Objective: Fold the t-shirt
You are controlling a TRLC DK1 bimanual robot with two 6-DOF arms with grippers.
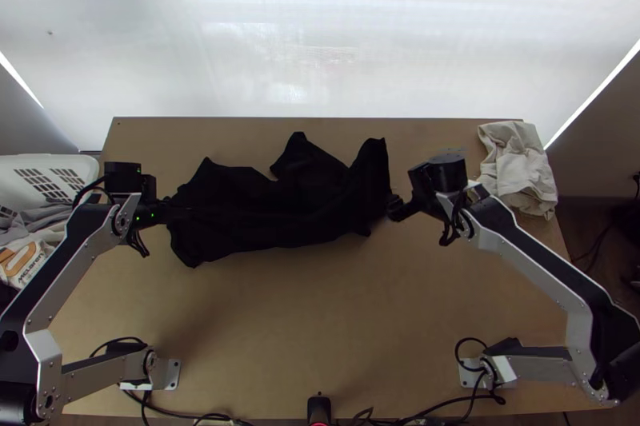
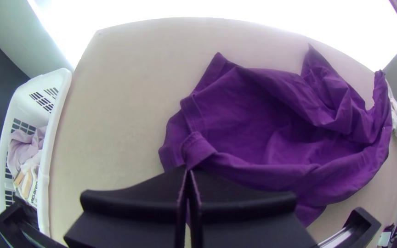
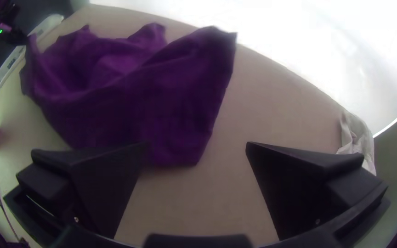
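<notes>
Wooden worktop (image 1: 320, 330), bright white backdrop (image 1: 272, 50) past its 12 o'clock edge. Clock refs: top view, from worktop centre.

Left gripper (image 1: 165, 207): jaws together, clamped on the near-side edge of the t-shirt (image 1: 280, 214) at its 9 o'clock end. Right gripper (image 1: 394, 207): jaws wide apart, nothing between them, just beside the shirt's 3 o'clock end.

Shirt is dark, bunched and creased, sitting around 11 o'clock between the two grippers. Peaks stick up toward 12; the long near side runs between 9 and 3.

Further out: white basket (image 1: 48, 161) at 10 o'clock, beside the worktop, cloths inside. Crumpled pale cloth (image 1: 520, 170) at 2 o'clock, on the worktop corner.
</notes>
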